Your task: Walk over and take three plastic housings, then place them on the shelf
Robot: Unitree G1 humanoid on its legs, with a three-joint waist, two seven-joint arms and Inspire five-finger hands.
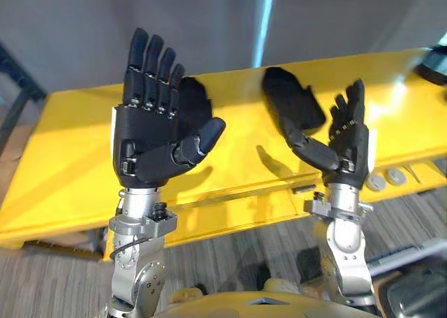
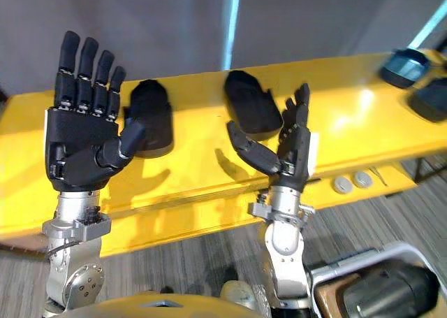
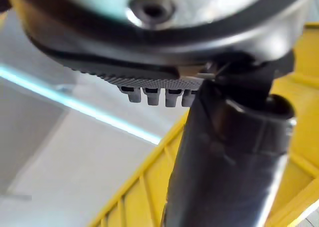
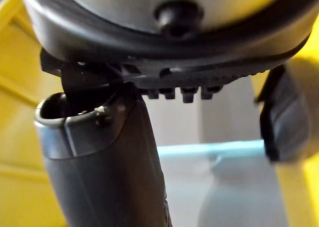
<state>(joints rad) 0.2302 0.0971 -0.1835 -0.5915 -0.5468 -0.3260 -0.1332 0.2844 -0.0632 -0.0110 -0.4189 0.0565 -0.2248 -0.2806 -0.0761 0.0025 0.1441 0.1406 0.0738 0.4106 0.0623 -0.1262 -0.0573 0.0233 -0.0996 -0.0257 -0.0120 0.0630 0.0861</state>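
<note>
Plastic housings lie apart on the yellow surface (image 2: 195, 171): the left housing (image 2: 152, 115) and the middle housing (image 2: 250, 103). Two more dark pieces (image 2: 404, 65) sit at its far right end. Silver discs (image 2: 342, 184) rest on the front ledge. The left hand (image 2: 80, 140) and the right hand (image 2: 295, 154) are raised upright in front of the surface, fingers straight, holding nothing.

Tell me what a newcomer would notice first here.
The left hand and right hand stand raised and open in the foreground. Behind them runs a long yellow table, with one black housing past the left hand and a second housing past the right.
</note>
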